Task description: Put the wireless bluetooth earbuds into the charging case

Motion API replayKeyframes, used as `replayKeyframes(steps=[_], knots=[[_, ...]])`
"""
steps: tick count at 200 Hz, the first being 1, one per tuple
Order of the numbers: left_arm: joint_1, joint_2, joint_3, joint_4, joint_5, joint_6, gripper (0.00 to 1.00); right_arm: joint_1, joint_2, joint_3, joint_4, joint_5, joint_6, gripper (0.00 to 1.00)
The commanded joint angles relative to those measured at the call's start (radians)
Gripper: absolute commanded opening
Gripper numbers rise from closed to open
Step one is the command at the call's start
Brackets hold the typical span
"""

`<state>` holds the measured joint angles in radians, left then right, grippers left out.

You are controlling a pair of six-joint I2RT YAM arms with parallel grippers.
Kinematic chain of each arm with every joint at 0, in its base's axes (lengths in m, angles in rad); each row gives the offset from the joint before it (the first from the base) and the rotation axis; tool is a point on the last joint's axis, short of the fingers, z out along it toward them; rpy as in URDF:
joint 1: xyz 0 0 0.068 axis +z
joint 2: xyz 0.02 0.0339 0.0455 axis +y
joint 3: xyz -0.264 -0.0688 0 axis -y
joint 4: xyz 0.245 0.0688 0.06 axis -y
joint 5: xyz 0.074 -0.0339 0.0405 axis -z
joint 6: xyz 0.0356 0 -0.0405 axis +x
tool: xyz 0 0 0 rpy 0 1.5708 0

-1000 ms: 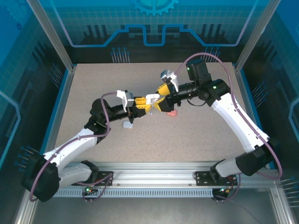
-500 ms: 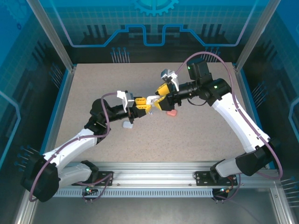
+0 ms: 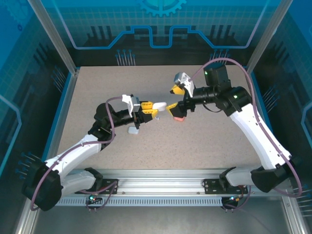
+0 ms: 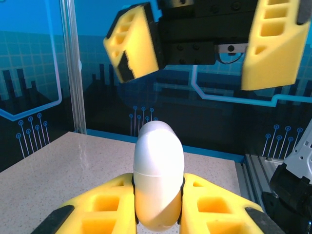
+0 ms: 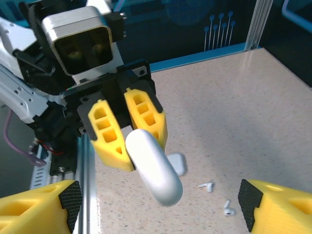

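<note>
While the left gripper [image 3: 151, 108] clamps one closed white case [image 4: 158, 180], the right gripper [image 3: 173, 101] faces it, jaws spread wide and empty. Two more cases rest on the table [image 3: 214, 141]: a second white case [image 3: 133, 130] at the left gripper's 7 o'clock, a pink case [image 3: 179, 118] at the right gripper's 5 o'clock. Two white earbuds [image 5: 207, 185] lie loose at the held case's 4 o'clock, right wrist view

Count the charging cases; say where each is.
3: one white case in the left gripper, a second white case on the table by the left arm, a pink case under the right gripper. More may be hidden.
</note>
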<state>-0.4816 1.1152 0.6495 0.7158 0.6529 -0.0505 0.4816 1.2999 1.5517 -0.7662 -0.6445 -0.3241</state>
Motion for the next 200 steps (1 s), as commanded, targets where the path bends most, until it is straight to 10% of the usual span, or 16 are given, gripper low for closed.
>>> replayKeyframes(steps=[1,200], knots=[[0.0,-0.021,-0.01,0.064,0.046,0.0,0.02,0.009,-0.054,-0.057,0.002,0.03,-0.196,0.87],[0.0,-0.04,-0.025,0.088,0.072,0.0,0.03,0.107,0.084,0.015,-0.066,-0.025,-0.281,0.32]])
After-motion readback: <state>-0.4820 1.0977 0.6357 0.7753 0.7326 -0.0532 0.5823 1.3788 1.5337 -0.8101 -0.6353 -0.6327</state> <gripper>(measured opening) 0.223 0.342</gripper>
